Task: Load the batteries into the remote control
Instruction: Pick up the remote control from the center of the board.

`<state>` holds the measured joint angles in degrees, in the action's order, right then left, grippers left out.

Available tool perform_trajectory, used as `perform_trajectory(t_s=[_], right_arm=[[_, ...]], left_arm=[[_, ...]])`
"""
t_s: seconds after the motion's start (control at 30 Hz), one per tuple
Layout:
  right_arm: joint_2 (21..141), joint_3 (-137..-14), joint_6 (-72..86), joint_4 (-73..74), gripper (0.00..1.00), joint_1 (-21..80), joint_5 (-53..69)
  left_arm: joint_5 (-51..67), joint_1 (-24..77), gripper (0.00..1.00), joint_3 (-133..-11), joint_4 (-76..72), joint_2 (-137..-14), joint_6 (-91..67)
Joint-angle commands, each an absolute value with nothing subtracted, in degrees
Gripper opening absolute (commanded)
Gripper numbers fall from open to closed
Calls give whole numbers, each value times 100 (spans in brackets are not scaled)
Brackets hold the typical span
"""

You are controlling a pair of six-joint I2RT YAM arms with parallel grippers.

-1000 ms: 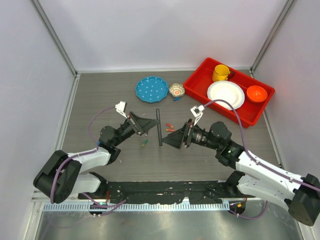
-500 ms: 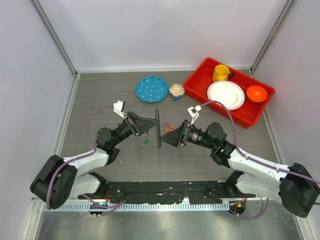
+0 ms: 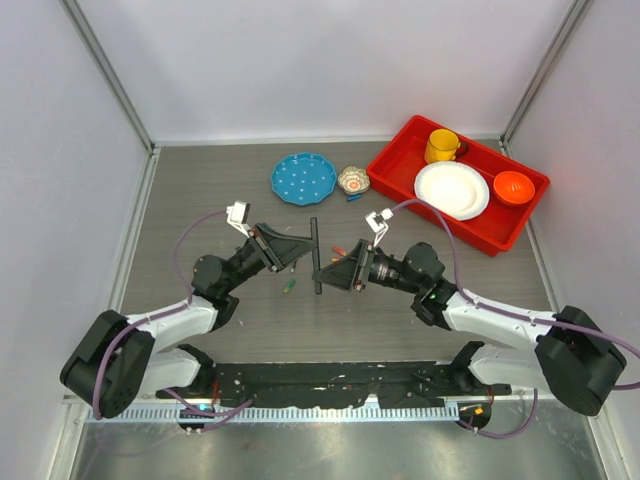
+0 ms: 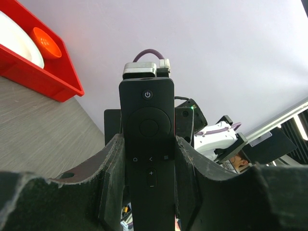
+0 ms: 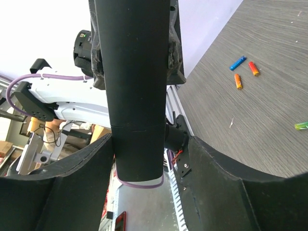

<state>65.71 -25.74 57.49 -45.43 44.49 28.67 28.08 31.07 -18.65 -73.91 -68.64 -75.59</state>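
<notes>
One slim, flat black remote control (image 4: 148, 144)

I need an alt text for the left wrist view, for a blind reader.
A slim, flat black remote control, buttons facing the camera, is clamped between the black jaws of the left gripper. Behind it are the grey table and a red plastic tray holding an orange bowl.

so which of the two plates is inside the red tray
The white plate: it sits in the red tray. The blue dotted plate lies on the table, outside the tray to its left.
</notes>
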Motion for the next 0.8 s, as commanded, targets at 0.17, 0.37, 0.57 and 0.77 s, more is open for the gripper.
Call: perform_trajectory(t_s=[0.17, 0.37, 0.57, 0.77], right_arm=[[6873, -2725, 6160, -5650, 64, 4438, 3164], [6935, -2698, 6205, -5713, 49, 4438, 3199], [6584, -2680, 5933, -5178, 33, 4438, 3296], [5785, -2917, 5011, -3413, 31, 4438, 3296]], left_arm=[[2663, 3146, 0, -1960, -8692, -6768, -7418], [2610, 3155, 0, -1898, -8675, -6724, -7365], [2540, 3147, 43, -1942, -7895, -6531, -7321], [2172, 3138, 91, -1977, -6613, -5942, -6935]])
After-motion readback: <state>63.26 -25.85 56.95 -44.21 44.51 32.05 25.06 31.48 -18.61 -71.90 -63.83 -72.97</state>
